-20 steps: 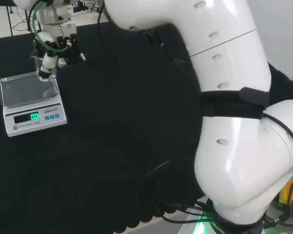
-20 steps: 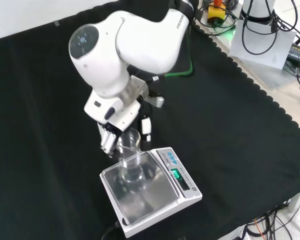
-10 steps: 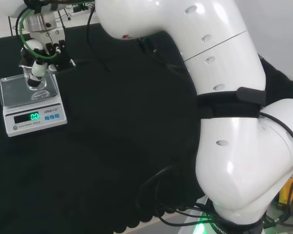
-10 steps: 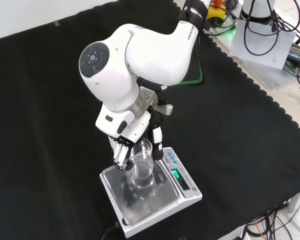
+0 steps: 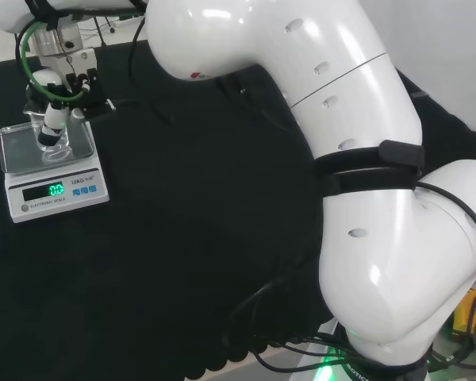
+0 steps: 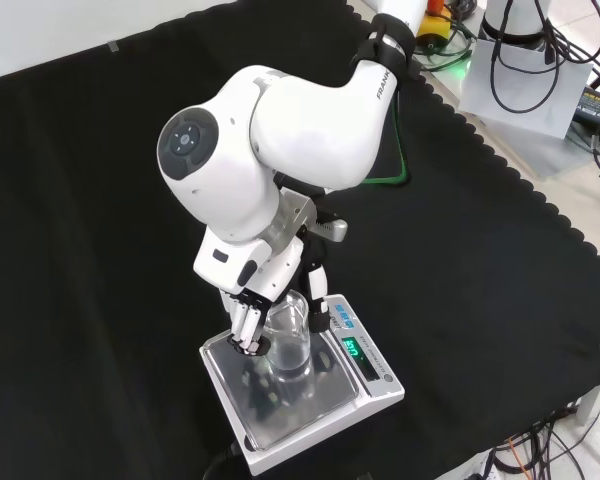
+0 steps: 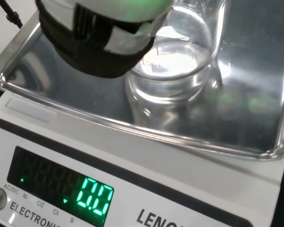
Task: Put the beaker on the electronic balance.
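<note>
A clear glass beaker [image 6: 288, 338] stands upright over the middle of the electronic balance's steel pan [image 6: 280, 408]. My hand [image 6: 246, 322] is shut on it, fingers on one side and thumb on the other. In the head view the hand [image 5: 54, 117] reaches down onto the beaker [image 5: 54, 148] above the balance [image 5: 17, 152] at the far left. The wrist view has the beaker's base [image 7: 173, 61] close over the pan [image 7: 248, 118], mirrored in it. I cannot tell whether base and pan touch. A dark and white part of the hand [image 7: 92, 45] lies beside the beaker.
Black cloth [image 6: 460, 250] surrounds the balance. The arm's big white links [image 5: 357, 238] stand at the head view's right. Cables and equipment [image 6: 540, 60] lie beyond the cloth's scalloped edge at the front view's upper right.
The hand has carried the beaker from the pan's edge to over its middle and lowered it toward the pan, keeping hold throughout.
</note>
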`<state>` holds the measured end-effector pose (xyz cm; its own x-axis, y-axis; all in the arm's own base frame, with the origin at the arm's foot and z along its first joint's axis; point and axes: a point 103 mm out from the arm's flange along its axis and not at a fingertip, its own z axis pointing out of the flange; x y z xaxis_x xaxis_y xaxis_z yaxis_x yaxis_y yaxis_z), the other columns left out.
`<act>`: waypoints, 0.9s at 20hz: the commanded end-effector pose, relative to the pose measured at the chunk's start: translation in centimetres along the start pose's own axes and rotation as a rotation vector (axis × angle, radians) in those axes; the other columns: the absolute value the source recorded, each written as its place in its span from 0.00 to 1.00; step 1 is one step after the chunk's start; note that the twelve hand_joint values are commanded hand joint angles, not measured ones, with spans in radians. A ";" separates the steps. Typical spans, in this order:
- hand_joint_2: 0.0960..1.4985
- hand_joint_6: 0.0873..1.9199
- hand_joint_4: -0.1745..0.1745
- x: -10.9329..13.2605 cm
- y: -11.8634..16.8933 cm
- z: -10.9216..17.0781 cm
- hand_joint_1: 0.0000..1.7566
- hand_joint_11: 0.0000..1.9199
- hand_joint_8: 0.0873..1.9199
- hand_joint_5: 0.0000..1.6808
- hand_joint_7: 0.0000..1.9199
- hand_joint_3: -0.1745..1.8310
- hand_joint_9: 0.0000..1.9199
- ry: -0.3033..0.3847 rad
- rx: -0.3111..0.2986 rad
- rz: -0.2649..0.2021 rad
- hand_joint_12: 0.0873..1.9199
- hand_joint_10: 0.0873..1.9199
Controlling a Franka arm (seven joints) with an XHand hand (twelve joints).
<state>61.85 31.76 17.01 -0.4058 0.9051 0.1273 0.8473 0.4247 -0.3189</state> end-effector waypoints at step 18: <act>0.31 0.14 0.53 -0.5 -0.9 -0.6 0.51 0.20 0.46 0.08 0.13 0.44 0.27 0.011 0.038 -0.026 0.72 0.44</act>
<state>61.81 31.60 16.76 -0.4175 0.8993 0.1301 0.8220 0.4348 -0.3679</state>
